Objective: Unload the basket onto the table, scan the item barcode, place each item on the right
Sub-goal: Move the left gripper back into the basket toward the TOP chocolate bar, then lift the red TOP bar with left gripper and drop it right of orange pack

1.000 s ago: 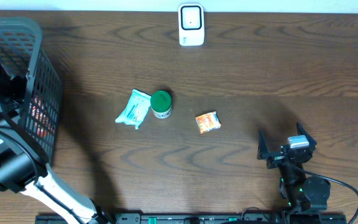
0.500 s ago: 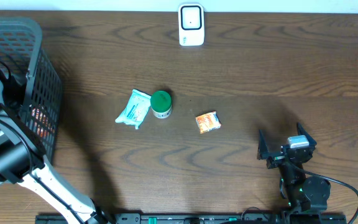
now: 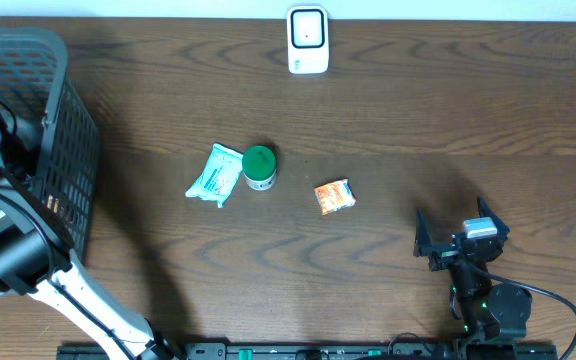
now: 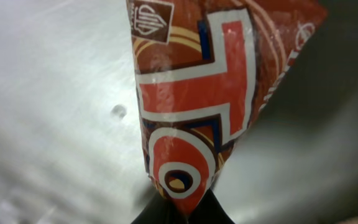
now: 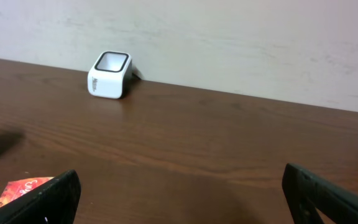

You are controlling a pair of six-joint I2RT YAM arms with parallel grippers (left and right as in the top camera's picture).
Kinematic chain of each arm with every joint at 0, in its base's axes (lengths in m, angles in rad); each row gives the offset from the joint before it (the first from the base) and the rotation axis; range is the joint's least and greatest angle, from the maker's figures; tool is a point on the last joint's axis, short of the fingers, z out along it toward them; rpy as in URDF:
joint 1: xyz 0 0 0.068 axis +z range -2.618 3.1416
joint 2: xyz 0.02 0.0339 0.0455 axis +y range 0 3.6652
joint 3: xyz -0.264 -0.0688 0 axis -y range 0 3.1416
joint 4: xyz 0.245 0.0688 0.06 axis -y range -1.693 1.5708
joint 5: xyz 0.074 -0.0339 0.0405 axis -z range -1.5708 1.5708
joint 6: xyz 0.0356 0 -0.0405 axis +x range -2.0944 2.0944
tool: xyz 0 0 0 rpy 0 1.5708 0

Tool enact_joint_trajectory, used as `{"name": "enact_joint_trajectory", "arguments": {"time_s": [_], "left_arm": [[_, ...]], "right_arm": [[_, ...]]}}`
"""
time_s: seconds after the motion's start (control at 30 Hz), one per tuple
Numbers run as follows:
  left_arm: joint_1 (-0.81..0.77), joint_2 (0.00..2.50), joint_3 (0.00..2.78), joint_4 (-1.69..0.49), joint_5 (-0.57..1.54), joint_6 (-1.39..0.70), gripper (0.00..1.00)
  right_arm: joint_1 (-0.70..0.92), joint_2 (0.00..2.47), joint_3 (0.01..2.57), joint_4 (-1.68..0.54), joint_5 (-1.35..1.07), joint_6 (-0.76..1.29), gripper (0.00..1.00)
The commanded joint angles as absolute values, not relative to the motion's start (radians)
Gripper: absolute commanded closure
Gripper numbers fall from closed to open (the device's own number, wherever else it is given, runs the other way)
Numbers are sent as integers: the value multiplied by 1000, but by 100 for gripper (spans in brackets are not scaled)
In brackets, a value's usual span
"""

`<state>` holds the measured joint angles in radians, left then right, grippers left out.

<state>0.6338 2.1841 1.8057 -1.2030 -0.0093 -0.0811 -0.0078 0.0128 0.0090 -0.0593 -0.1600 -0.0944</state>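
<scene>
In the left wrist view a red snack packet (image 4: 191, 93) with white and blue print fills the middle, and my left gripper (image 4: 182, 208) is shut on its lower corner. Blurred grey lies behind it. Overhead, the left arm (image 3: 8, 250) reaches down into the grey basket (image 3: 68, 110), which hides the gripper itself. The white scanner (image 3: 308, 40) stands at the far edge of the table, also visible as the scanner (image 5: 110, 74) in the right wrist view. My right gripper (image 3: 460, 240) rests open and empty at the near right; the wrist camera shows the same open gripper (image 5: 185, 186).
On the dark wood table lie a white-and-teal packet (image 3: 215, 174), a green-lidded jar (image 3: 259, 166) touching it, and a small orange packet (image 3: 334, 196). That orange packet (image 5: 23, 190) sits just left of my right gripper's left finger. A pale wall backs the table.
My left gripper has gone from open to shut on the red packet inside the basket. The red patch seen through the basket wall has faded from view. The right arm has not moved.
</scene>
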Motion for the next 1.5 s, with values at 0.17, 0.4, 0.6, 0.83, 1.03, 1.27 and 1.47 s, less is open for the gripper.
{"name": "enact_joint_trajectory", "arguments": {"time_s": [0.17, 0.4, 0.6, 0.83, 1.03, 1.27, 1.47], "left_arm": [[640, 2014, 2098, -1305, -37, -231, 93], [632, 1711, 2181, -1222, 199, -280, 93], [469, 1516, 2181, -1134, 446, -280, 93], [-7, 1527, 2168, -1082, 393, -280, 93], [-310, 1702, 2163, -1005, 347, -370, 93], [-500, 1944, 2163, -939, 347, -459, 93], [-570, 2101, 2163, -914, 356, -617, 93]], "right_arm": [[1, 12, 6, -61, -159, -83, 1], [1, 12, 6, -61, -159, -83, 1], [1, 12, 6, -61, -159, -83, 1], [1, 12, 6, -61, -159, -83, 1], [1, 12, 6, -61, -159, -83, 1], [1, 12, 6, -61, -159, -83, 1], [1, 12, 6, -61, -159, -83, 1]]}}
